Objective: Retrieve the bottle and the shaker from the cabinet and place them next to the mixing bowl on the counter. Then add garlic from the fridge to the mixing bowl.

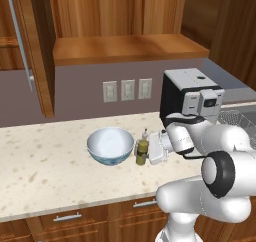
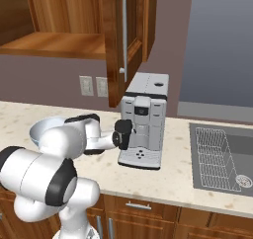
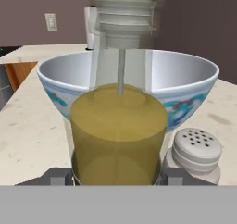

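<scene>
From the left base camera we see our gripper (image 1: 148, 151) level with the bottle (image 1: 142, 151), which stands on the counter (image 1: 45, 171) between the jaws, beside the bowl (image 1: 110, 145). In the hand view the bottle (image 3: 118, 135) fills the gap between our fingertips (image 3: 56, 177); we cannot tell whether they pinch it. The shaker (image 3: 194, 152) stands outside one jaw, the bowl (image 3: 190, 86) behind.
</scene>
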